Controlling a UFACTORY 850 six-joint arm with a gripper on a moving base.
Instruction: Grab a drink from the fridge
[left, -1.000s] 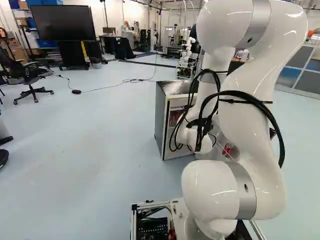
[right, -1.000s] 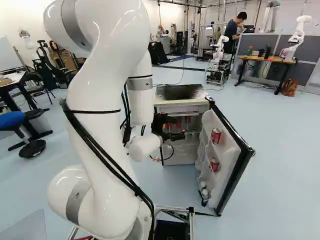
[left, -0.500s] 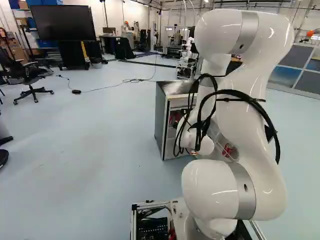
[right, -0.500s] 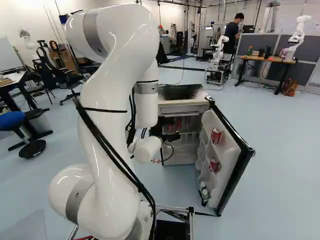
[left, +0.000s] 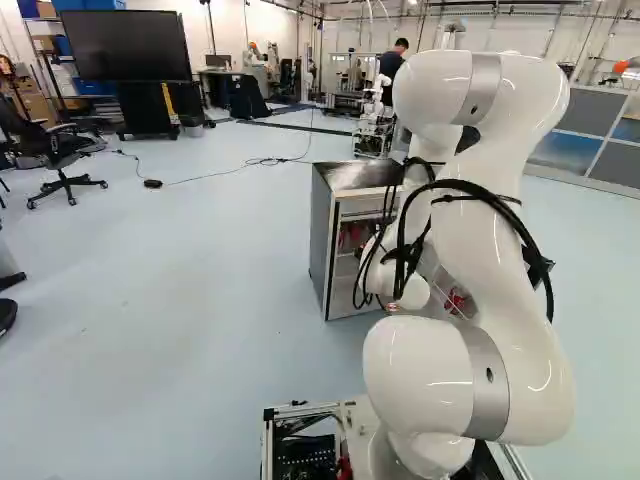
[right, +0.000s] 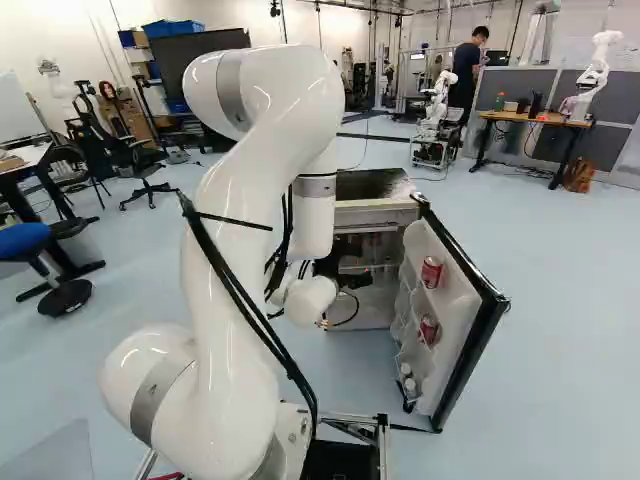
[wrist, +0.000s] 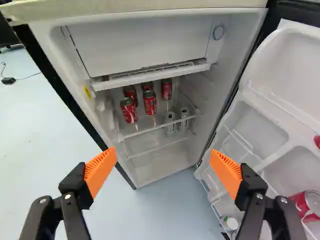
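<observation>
You have a small white-lined fridge with grey outer sides (left: 330, 240) ahead, its black-edged white door (right: 466, 330) swung open. Your black two-finger gripper (right: 358, 277) is at the fridge's opening, its fingers spread wide, with nothing between their orange ribbed pads (wrist: 226, 172). The drinks are your red cans: five (wrist: 150, 102) stand on the clear shelf (wrist: 145, 131) below the freezer compartment (wrist: 145, 45), and others (right: 431, 272) sit in the door's racks.

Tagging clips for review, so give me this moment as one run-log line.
tool: open, holding nothing | facing: fridge interior | door: open | inside red cans: ungripped | door-side red cans: ungripped
</observation>
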